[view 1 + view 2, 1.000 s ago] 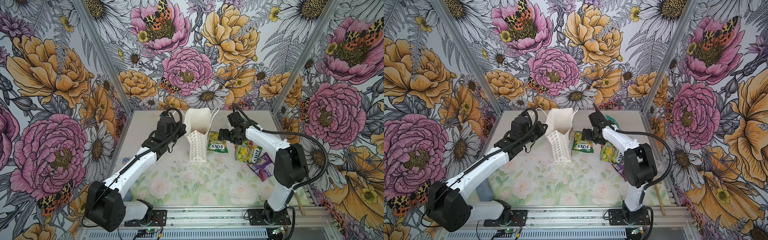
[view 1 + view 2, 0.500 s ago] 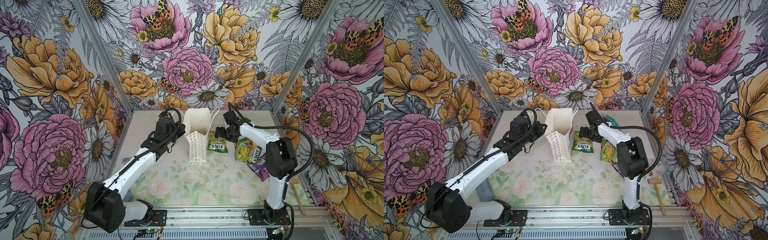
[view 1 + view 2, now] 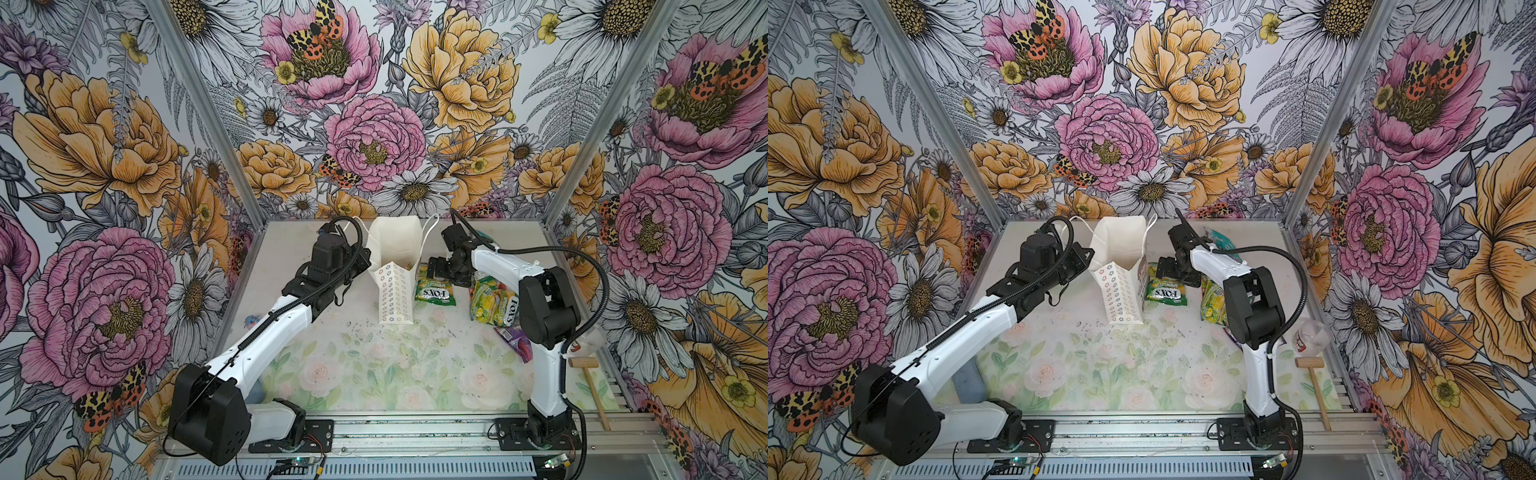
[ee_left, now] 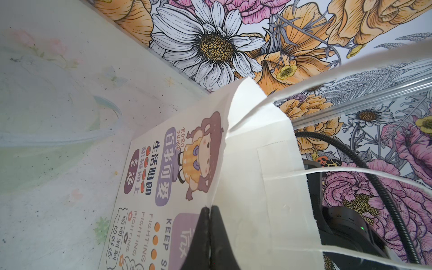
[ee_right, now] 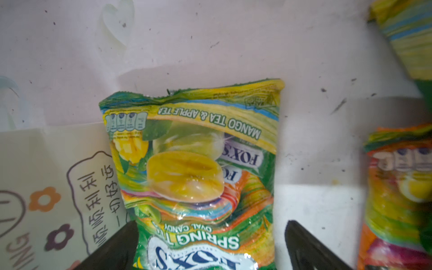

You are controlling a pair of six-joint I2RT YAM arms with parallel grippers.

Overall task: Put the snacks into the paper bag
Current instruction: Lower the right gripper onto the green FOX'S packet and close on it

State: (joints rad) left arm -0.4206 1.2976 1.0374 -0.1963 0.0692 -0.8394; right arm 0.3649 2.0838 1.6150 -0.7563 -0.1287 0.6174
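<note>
We see the paper bag [image 3: 395, 291] matt and smooth, the green packet [image 5: 191, 163] of glossy, crinkled plastic, the mallet [image 3: 583, 363] of bare wood.

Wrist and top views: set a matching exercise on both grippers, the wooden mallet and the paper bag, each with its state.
1 left gripper
2 right gripper
3 wooden mallet
4 paper bag

A open, fingers either side of the green packet
B standing, mouth open
C shut on the bag's rim
D lying at the table's right edge

Pairs: 1-C, 2-A, 3-D, 4-B
</note>
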